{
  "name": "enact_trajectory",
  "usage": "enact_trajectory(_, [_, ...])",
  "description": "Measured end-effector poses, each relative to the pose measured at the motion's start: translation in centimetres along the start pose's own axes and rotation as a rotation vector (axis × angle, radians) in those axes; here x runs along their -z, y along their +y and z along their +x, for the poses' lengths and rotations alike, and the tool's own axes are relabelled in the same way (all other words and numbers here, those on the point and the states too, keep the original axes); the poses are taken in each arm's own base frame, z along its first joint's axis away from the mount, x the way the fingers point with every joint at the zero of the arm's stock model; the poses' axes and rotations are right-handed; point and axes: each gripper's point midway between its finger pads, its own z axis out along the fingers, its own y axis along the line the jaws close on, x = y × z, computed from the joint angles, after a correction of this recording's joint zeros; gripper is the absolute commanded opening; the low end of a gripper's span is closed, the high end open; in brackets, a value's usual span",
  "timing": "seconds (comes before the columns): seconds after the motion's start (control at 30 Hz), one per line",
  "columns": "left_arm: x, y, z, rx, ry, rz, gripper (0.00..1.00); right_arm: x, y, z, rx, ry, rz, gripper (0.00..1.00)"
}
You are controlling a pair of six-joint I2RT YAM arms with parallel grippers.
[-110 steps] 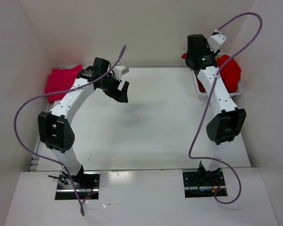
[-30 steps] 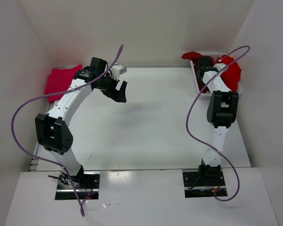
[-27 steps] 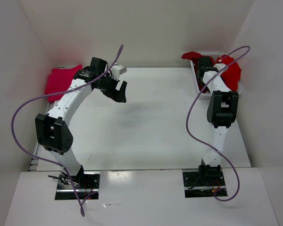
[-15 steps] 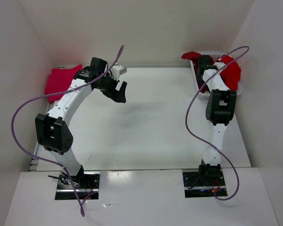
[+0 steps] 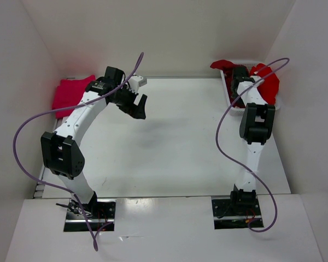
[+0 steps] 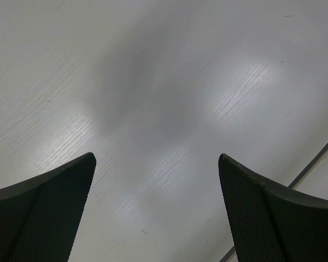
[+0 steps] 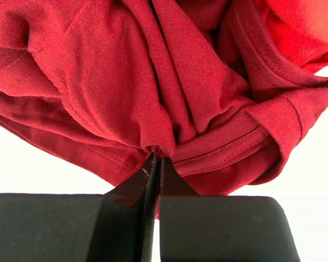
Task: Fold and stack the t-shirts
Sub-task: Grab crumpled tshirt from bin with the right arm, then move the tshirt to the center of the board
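White walls (image 5: 169, 33) close in a white surface (image 5: 175, 147) on three sides, its middle bare under soft light. The left arm (image 5: 82, 117) bends out over the far left half and the right arm (image 5: 254, 123) reaches straight up the right side, each trailing a purple cable (image 5: 27, 128). A pink t-shirt (image 5: 71, 94) lies flat at the far left corner of the surface. A bright red t-shirt (image 5: 269, 82) is heaped in a white basket (image 5: 277, 102) at the far right corner, with a dark maroon t-shirt (image 7: 153, 82) bunched against it. The left end effector (image 6: 156, 158) hangs above the bare surface with its jaws spread wide and nothing between them. The right end effector (image 7: 156, 161) is pinched closed on a hemmed fold of the dark maroon t-shirt. Compared with a few seconds ago, the right arm has dropped from above the basket down into the cloth, its elbow folded closer. The left arm and pink t-shirt have barely shifted.
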Motion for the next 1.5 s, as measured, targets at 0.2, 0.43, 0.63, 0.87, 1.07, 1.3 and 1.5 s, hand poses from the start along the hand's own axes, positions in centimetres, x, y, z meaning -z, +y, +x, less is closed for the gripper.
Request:
enact_trajectory(0.2, [0.0, 0.0, 0.0, 0.0, 0.0, 0.0, 0.99, 0.2, -0.6, 0.6, 0.019, -0.011, 0.015, 0.0])
enact_trajectory(0.43, [0.0, 0.0, 0.0, 0.0, 0.0, 0.0, 0.99, 3.7, 0.6, -0.6, 0.027, -0.109, 0.0, 0.0])
enact_trajectory(0.63, [0.0, 0.0, 0.0, 0.0, 0.0, 0.0, 0.99, 8.3, 1.7, -3.3, -0.018, -0.214, -0.06, 0.0])
enact_trajectory(0.87, [0.0, 0.0, 0.0, 0.0, 0.0, 0.0, 0.99, 13.3, 2.5, -5.7, -0.07, -0.318, -0.108, 0.0])
enact_trajectory(1.07, [0.0, 0.0, 0.0, -0.001, 0.0, 0.0, 0.99, 20.8, 3.5, -7.7, -0.15, -0.438, -0.215, 0.0])
enact_trajectory(1.3, [0.0, 0.0, 0.0, -0.001, 0.0, -0.001, 0.99, 29.9, 1.5, -12.5, -0.282, -0.58, -0.332, 0.0])
enact_trajectory(1.5, [0.0, 0.1, 0.0, -0.001, 0.001, -0.008, 0.99, 39.7, 1.6, -13.3, -0.296, -0.701, -0.455, 0.0])
